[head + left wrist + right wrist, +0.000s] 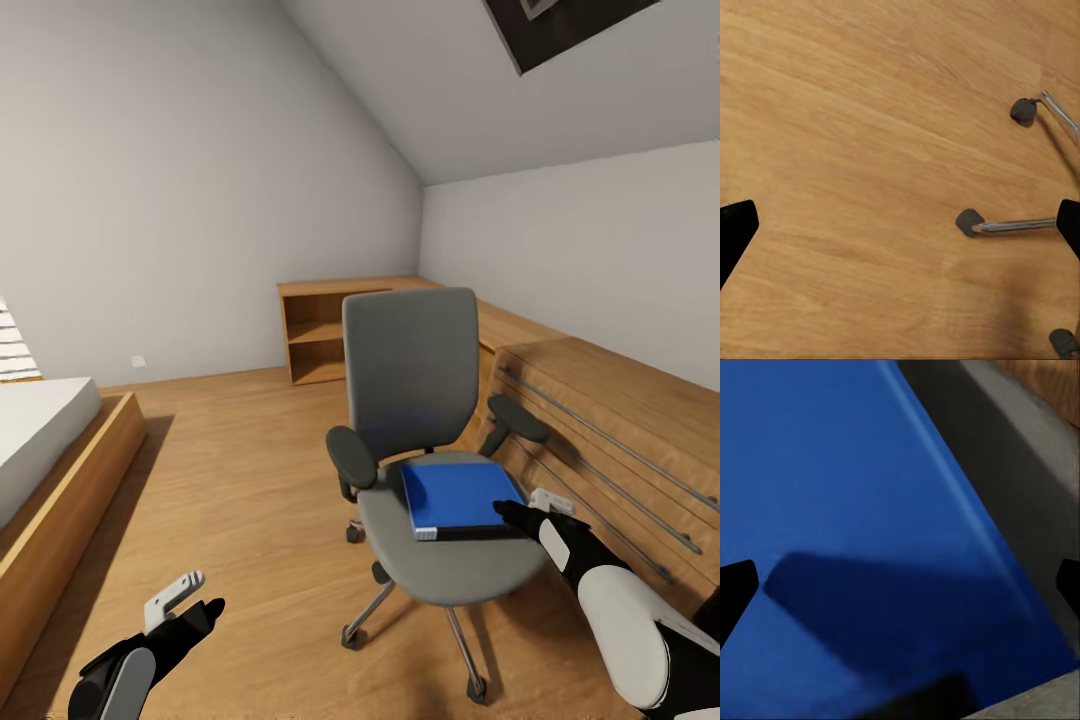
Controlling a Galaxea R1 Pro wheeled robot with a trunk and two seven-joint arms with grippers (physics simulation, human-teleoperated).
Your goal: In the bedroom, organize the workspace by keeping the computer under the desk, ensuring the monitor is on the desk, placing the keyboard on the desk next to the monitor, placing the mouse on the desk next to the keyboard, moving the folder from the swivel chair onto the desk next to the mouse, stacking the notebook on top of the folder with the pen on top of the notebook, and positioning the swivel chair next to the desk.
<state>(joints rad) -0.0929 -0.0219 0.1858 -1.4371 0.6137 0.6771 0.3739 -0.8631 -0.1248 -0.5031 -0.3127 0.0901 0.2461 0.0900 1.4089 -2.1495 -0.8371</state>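
The right hand [520,512], fingers spread open, hovers at the blue folder [458,497] on the swivel chair [420,400]; the left hand [190,598] hangs open above the floor [240,480]. No readable writing.

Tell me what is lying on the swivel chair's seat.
A blue folder lies flat on the swivel chair's grey seat, with the right pincer at its near corner. Whether anything lies beneath the folder cannot be seen.

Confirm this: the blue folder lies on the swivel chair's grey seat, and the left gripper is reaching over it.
Wrong arm. The right gripper reaches over the blue folder, which lies on the swivel chair seat, as the head view shows. The left gripper hangs low over the floor.
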